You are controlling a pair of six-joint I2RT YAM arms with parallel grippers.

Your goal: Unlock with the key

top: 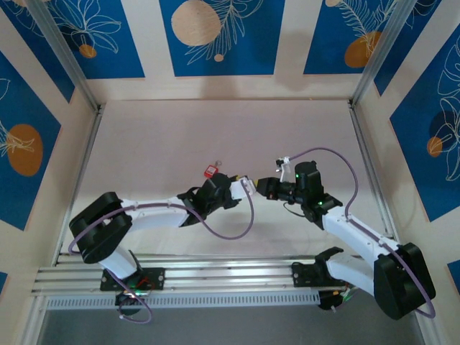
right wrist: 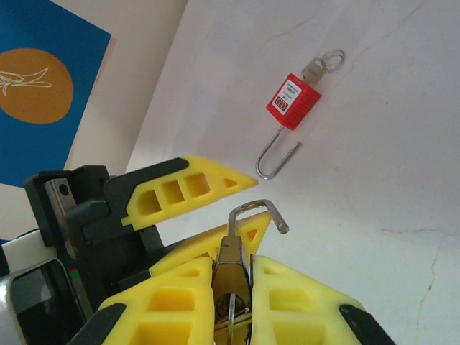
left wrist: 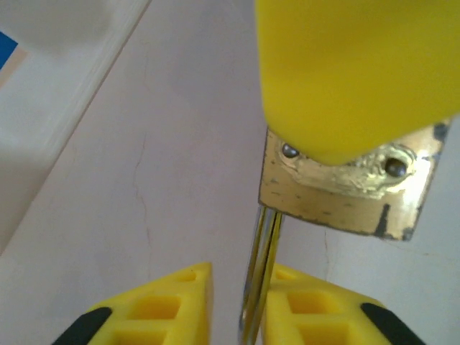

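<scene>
Left wrist view: the tiny flat pale silvery metal key (left wrist: 260, 244) is seen standing on edge between the yellow ribbed fingers of the left gripper (left wrist: 241, 295), with its far end entered into the underside of the small brass padlock (left wrist: 338, 190) with a steel shackle. The left jaws are set only narrowly apart. A strip of table is visible between one finger and the key, so the key is not seen to be clamped, though it lies close against the other finger. The brass padlock is pinched by the right gripper (right wrist: 231, 264), whose jaws are closed tight on the body. One of its yellow fingers (left wrist: 352, 72) is seen blurred across the lock's upper part. In the right wrist view the steel shackle (right wrist: 257, 210) is shown rising from the body as a hook, one end free. In the top external view the two grippers are found tip to tip over the middle of the pale table (top: 165, 136). A red-bodied padlock (right wrist: 292, 102) is seen lying on the table just beyond them — its own key and ring at one end, its thin shackle swung open — apart from both grippers.
</scene>
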